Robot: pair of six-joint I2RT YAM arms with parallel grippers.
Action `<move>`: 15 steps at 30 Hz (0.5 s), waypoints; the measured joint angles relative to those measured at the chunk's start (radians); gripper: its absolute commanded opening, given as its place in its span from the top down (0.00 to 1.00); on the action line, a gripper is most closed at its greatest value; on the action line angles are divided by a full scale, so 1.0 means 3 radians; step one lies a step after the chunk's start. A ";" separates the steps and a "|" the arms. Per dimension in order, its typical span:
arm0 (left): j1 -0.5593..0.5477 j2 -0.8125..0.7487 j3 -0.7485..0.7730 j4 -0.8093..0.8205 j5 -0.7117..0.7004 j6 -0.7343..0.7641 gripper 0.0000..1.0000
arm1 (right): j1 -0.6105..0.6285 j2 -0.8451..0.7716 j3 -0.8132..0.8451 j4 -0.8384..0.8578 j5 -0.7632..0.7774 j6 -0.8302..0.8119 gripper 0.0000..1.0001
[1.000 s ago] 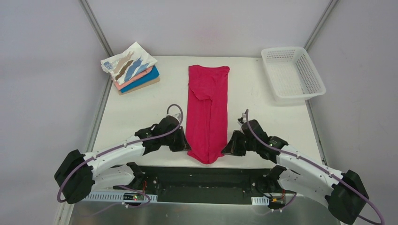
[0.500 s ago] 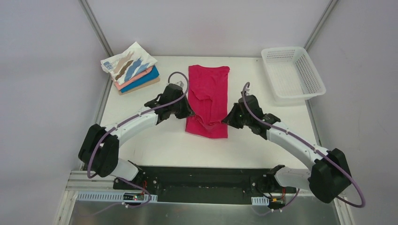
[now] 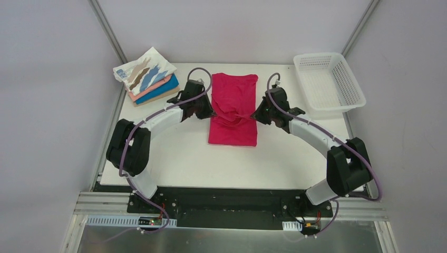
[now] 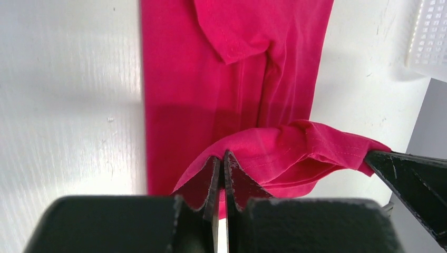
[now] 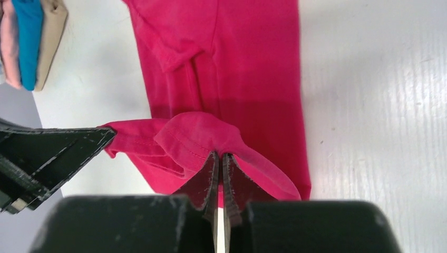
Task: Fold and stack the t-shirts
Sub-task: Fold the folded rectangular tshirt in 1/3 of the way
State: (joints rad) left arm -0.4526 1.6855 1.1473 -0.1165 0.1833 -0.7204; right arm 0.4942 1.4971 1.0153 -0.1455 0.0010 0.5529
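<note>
Left gripper (image 4: pixel 221 158): jaws pinched together on the left corner of a raised hem of the crimson-pink t-shirt (image 3: pixel 232 134). Right gripper (image 5: pixel 220 158): clamped in the same way on the right corner of that hem. Hem: held off the cloth between the two grippers in a slack, sagging arc over the shirt's middle. Shirt body: a narrow strip with the sleeves turned in, lying flat at the centre of the table (image 3: pixel 174 155); its near edge is a doubled fold and its far end is spread toward the back. Stack (image 3: pixel 153 87): at the far left corner, well apart from the grippers, with the white streaked t-shirt (image 3: pixel 143 71) on top and salmon, blue and tan folded layers below. White mesh basket (image 3: pixel 316 56): far right corner, nothing visible in it. Progress, as judged: four shirts folded and piled; the fifth is part-way through its end-over-end fold. Outstanding: lay the hem down toward the far end, let go, perhaps fold once more, then carry the shirt onto the stack.
</note>
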 measured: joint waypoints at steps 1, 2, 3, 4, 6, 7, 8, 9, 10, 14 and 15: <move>0.0010 0.0037 0.0036 0.0003 0.0005 0.0017 1.00 | -0.0025 0.0048 0.0029 0.0001 0.0004 -0.0010 1.00; 0.0011 0.0061 0.0060 0.0005 0.0008 0.0027 1.00 | -0.0048 0.0092 0.0048 0.0008 0.0010 -0.0017 1.00; 0.0033 0.0095 0.0089 0.0004 0.0023 0.0038 1.00 | -0.0070 0.0126 0.0060 0.0011 0.0011 -0.0025 1.00; 0.0041 0.0128 0.0117 0.0005 0.0043 0.0052 1.00 | -0.0090 0.0155 0.0064 0.0019 0.0011 -0.0028 1.00; 0.0065 0.0207 0.0169 0.0004 0.0074 0.0081 1.00 | -0.0127 0.0215 0.0076 0.0023 0.0009 -0.0038 1.00; 0.0076 0.0253 0.0196 0.0003 0.0088 0.0094 1.00 | -0.0141 0.0242 0.0086 0.0027 0.0009 -0.0039 1.00; 0.0090 0.0299 0.0221 0.0001 0.0093 0.0103 1.00 | -0.0159 0.0284 0.0104 0.0031 -0.0006 -0.0039 1.00; 0.0099 0.0336 0.0242 0.0000 0.0106 0.0108 1.00 | -0.0177 0.0327 0.0121 0.0037 -0.0028 -0.0039 1.00; 0.0118 0.0381 0.0264 -0.0001 0.0121 0.0112 1.00 | -0.0189 0.0357 0.0134 0.0045 -0.0033 -0.0039 1.00; 0.0163 0.0562 0.0351 -0.0005 0.0149 0.0114 1.00 | -0.0242 0.0542 0.0202 0.0104 -0.0057 -0.0039 1.00; 0.0167 0.0598 0.0366 -0.0006 0.0149 0.0114 1.00 | -0.0254 0.0593 0.0220 0.0127 -0.0066 -0.0039 1.00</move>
State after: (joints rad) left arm -0.4026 1.8648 1.2572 -0.1184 0.2279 -0.6861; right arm 0.4179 1.6749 1.0813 -0.1074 -0.0189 0.5411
